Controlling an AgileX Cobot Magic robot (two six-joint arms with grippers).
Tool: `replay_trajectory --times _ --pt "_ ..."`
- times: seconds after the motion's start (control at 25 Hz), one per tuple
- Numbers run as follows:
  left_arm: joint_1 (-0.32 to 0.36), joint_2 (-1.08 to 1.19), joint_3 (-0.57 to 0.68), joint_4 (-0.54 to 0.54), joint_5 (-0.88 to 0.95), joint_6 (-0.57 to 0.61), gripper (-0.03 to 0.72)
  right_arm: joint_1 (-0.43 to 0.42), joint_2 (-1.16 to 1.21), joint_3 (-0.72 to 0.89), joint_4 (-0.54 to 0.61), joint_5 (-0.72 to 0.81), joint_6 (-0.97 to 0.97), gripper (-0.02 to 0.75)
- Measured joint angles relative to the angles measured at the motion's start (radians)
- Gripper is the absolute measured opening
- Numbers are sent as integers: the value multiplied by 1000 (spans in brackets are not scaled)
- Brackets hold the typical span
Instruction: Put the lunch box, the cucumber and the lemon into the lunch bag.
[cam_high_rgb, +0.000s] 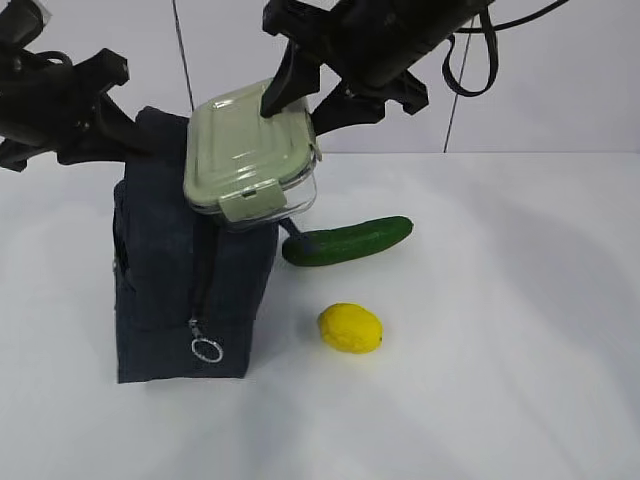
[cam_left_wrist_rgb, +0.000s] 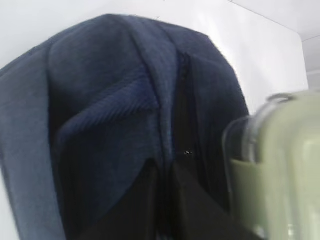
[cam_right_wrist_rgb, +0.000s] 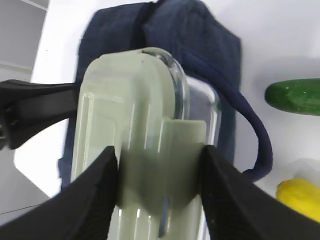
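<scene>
The navy lunch bag (cam_high_rgb: 190, 290) stands upright at the left, its silver ring pull (cam_high_rgb: 207, 350) hanging low on the front. My left gripper (cam_high_rgb: 125, 135) is shut on the fabric of the bag's top edge (cam_left_wrist_rgb: 165, 165). The lunch box (cam_high_rgb: 250, 160), clear with a pale green lid, hangs tilted over the bag's top right corner. My right gripper (cam_right_wrist_rgb: 160, 175) is shut on its end, one finger on each side of the lid (cam_right_wrist_rgb: 145, 115). The cucumber (cam_high_rgb: 348, 241) lies on the table right of the bag. The lemon (cam_high_rgb: 351, 328) sits in front of it.
The bag's strap (cam_right_wrist_rgb: 260, 145) loops out on the side toward the cucumber (cam_right_wrist_rgb: 295, 97) and lemon (cam_right_wrist_rgb: 300, 200). White tabletop (cam_high_rgb: 500, 350) stretches to the right and front. Cables hang behind the right arm.
</scene>
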Motion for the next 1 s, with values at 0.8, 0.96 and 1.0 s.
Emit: replay_trajectory --times 0.8,0.96,1.0 --pt "-114 -43 0 -55 -57 0 12 36 56 -2 -68 -16 -25 395" --pt "-114 -43 0 -79 -57 0 12 69 71 -2 -68 -64 -27 395" --pt "-114 -43 0 -84 -57 0 12 78 75 -2 -68 -81 -27 395"
